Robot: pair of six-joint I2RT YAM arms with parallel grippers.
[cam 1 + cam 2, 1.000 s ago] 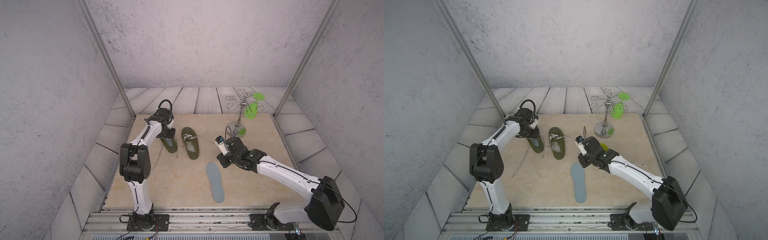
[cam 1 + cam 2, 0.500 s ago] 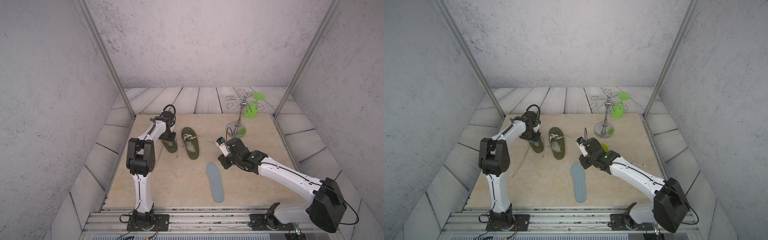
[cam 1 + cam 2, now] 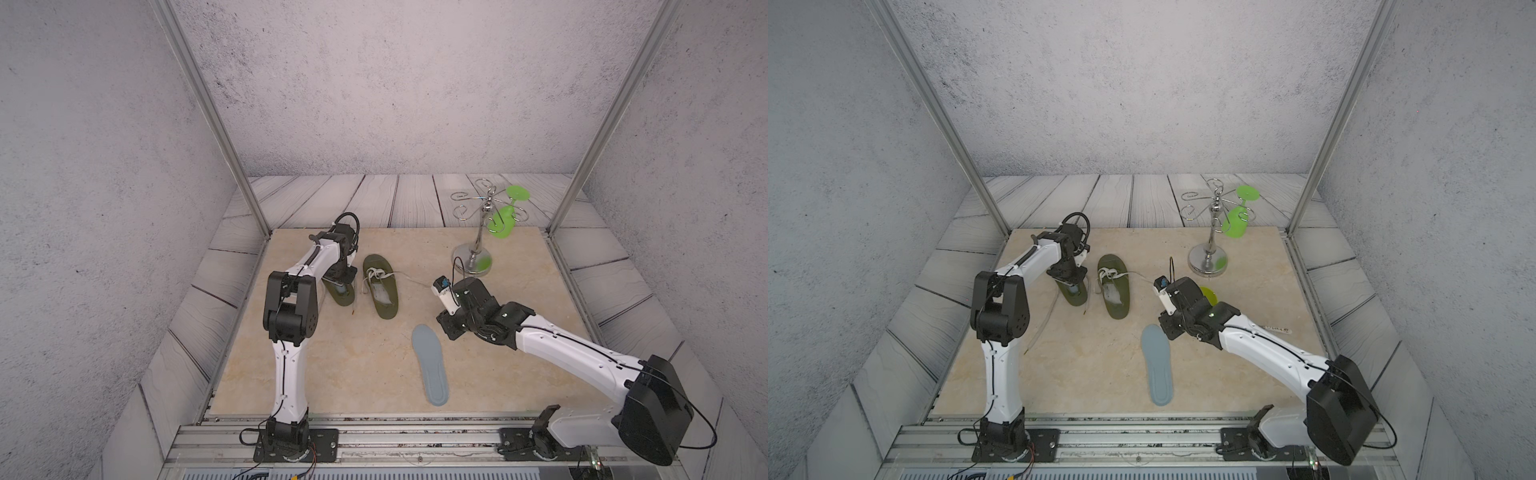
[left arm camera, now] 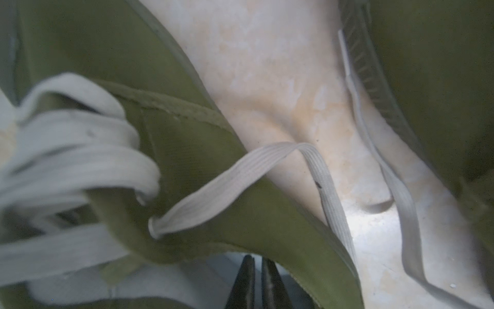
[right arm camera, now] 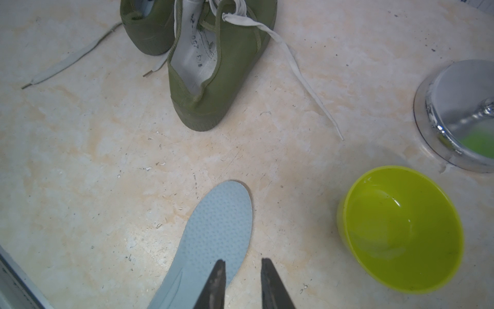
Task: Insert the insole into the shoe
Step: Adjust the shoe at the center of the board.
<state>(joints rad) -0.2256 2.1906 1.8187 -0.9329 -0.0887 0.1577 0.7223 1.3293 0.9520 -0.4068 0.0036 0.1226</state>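
Right wrist view: right gripper (image 5: 242, 263) had jaws spread w/ nothing between them, poised over the edge of the grey-blue insole (image 5: 217, 227), which lay flat on the table (image 5: 80, 160), apart from the olive shoe (image 5: 213, 88) & near a lime bowl (image 5: 401, 235). Left wrist view: left gripper (image 4: 254, 278) tips were pressed nearly together, nothing visibly pinched, at the mouth of the 2nd olive shoe (image 4: 181, 144) beside its white laces (image 4: 80, 160); in both top views the pair stood side by side.
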